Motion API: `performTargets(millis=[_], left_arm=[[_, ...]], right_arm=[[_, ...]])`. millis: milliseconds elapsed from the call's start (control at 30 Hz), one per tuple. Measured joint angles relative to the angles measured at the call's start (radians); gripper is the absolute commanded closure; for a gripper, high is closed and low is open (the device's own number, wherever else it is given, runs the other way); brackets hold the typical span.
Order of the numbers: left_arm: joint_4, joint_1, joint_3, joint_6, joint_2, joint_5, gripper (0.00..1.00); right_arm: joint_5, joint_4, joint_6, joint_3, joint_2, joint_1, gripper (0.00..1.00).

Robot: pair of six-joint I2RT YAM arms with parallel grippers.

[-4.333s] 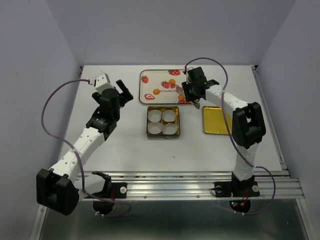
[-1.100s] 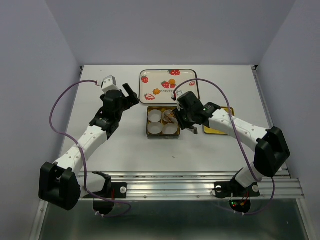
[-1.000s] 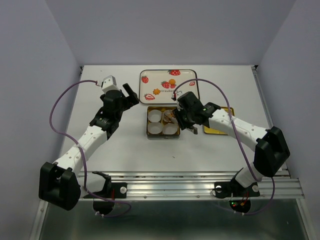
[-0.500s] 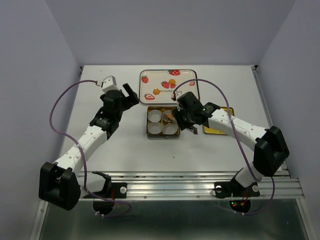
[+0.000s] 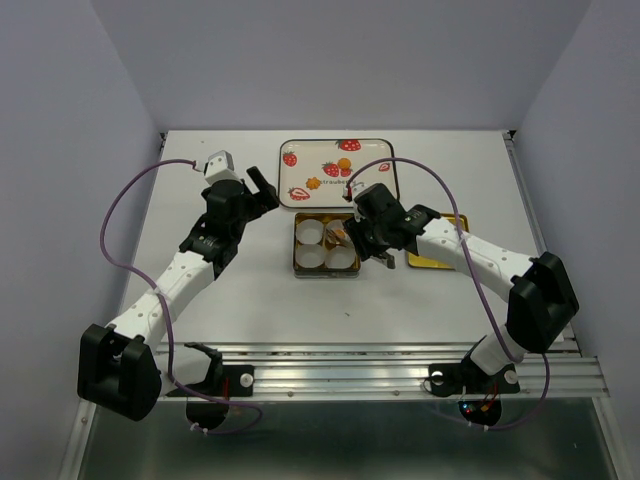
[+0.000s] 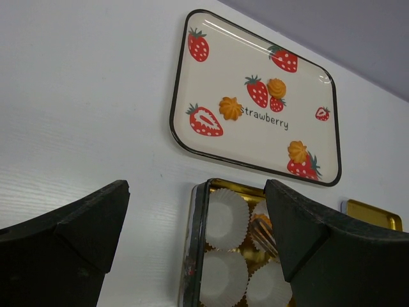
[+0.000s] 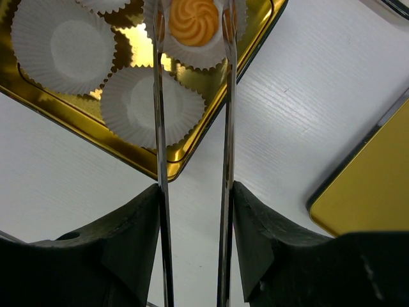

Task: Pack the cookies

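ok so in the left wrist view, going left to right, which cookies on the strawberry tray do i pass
cookie by the halved strawberry → cookie on the strawberry pair → cookie on the bottom-right strawberry

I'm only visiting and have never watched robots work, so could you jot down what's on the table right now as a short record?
tin: gold, four white paper cups, three empty
packed cookie: one, in the back right cup
loose cookies: three, on the strawberry tray
right claw: fingers either side of packed cookie, grip unclear
left claw: open, empty, left of the tray
lid: gold, right of tin
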Motion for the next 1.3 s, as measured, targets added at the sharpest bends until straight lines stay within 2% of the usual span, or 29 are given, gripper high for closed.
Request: performTargets(millis=[300, 900, 1100, 1300], left_arm=[[0.003, 0.0, 0.0, 0.007, 0.0, 0.003, 0.01], [0.008, 0.0, 0.0, 0.007, 0.0, 0.002, 0.01], [0.014, 0.0, 0.0, 0.008, 0.0, -0.006, 0.01], [0.015, 0.0, -0.002, 0.003, 0.0, -0.029, 0.01]], right_arm=[[-0.001, 0.0, 0.004, 0.0, -0.006, 0.0, 0.49], [-0.008, 0.009, 0.01, 0.009, -0.129, 0.0, 0.5], [0.037, 0.035, 0.01, 0.101, -0.122, 0.0, 0.5], [0.085, 0.087, -0.02, 0.282, -0.001, 0.001, 0.5]])
